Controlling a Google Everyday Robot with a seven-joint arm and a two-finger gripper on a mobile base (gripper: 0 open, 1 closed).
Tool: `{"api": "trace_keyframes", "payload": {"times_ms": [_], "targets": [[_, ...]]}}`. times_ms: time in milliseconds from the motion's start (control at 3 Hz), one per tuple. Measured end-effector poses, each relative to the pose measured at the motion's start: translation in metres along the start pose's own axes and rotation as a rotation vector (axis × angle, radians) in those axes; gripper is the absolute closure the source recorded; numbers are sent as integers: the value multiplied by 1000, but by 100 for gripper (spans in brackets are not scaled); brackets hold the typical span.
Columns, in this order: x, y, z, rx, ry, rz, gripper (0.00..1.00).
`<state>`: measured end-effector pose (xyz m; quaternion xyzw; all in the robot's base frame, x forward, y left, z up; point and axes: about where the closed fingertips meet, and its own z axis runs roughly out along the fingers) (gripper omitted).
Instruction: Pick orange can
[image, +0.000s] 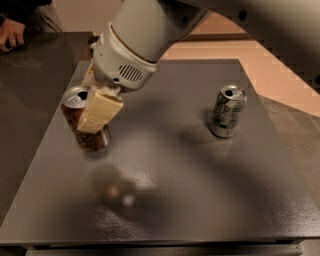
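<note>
Cream-fingered and clamped tight: gripper (93, 117) at the left side of the dark table (200, 205), shut across the orange can (91, 141) — one finger (101, 111) flat over its front. Holds it tilted, silver top leaning left, mouth showing. Glossy orange-brown body below the finger. Well apart from the upright silver-and-green can (227, 111) on the right.
</note>
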<state>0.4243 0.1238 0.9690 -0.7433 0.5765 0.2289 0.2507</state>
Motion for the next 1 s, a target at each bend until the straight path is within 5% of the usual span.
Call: {"api": "trace_keyframes", "payload": {"times_ms": [667, 1000], "targets": [[-9, -13, -72, 78, -41, -47, 100], [-10, -13, -74, 81, -43, -50, 100]]}}
